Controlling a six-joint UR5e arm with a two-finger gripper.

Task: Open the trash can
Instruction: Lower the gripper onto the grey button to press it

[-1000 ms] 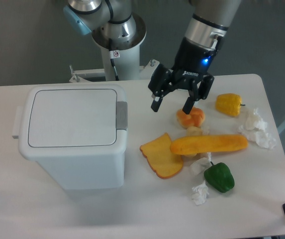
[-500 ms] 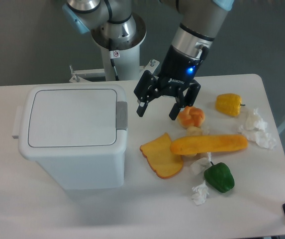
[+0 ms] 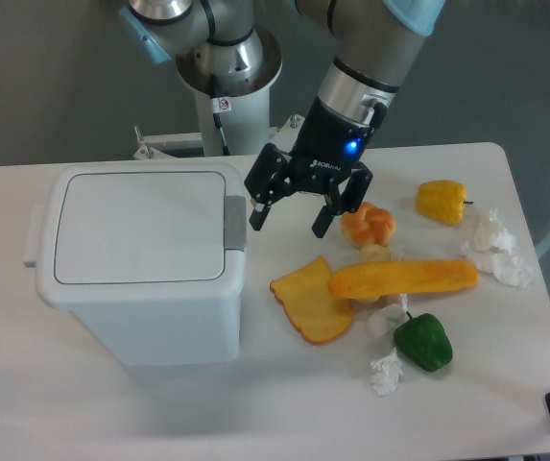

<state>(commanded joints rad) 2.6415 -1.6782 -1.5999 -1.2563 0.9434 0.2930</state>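
Now the gripper sits further left than it did half a second ago, and further still than a second ago, when it hung over the orange-brown bread roll. Its left finger has come just beside the grey push-button tab on the trash can, though whether it touches cannot be told. The jaws are spread apart with nothing between them, as in both earlier frames. The wrist leans up and to the right, a blue light glowing on it.

The trash can stands on the left part of the table, its flat white lid down and shut, unchanged from before. Nothing else on the table has shifted: the long yellow-orange vegetable lies across the flat orange slice, the green pepper is near the front, the yellow pepper towards the back right, and crumpled white tissues lie at the right edge, with a smaller scrap of tissue beside the green pepper.

White lettering on the black gripper body reads ROBOTIQ. A small red-and-white label on the robot's white base column is illegible.
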